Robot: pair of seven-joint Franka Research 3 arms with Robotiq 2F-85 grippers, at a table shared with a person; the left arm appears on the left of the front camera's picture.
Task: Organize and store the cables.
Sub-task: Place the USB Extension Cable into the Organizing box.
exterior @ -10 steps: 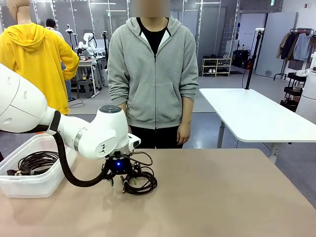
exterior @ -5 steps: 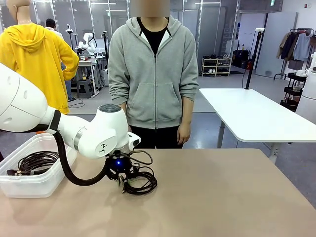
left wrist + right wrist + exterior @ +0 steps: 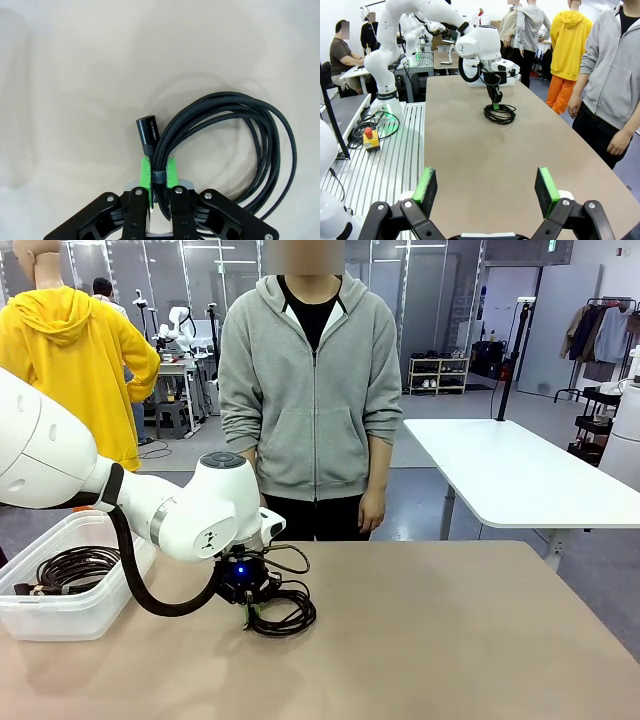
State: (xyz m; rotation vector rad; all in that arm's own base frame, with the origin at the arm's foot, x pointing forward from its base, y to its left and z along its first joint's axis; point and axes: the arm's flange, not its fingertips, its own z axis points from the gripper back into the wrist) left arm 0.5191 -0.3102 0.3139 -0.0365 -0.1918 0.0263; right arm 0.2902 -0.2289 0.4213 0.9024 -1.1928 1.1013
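1 cable coil (image 3: 235, 145), left tool (image 3: 158, 170) clamped

Your left gripper (image 3: 158, 172) pinches a black braided cable (image 3: 235, 130) on the pale tabletop (image 3: 75, 75). Both green pads (image 3: 145, 172) press a bundled section wrapped by a small grey band (image 3: 159, 176). The cable's loops fan out to the picture's right and lie flat, while a black plug end (image 3: 148, 136) with white lettering juts just above the fingertips.
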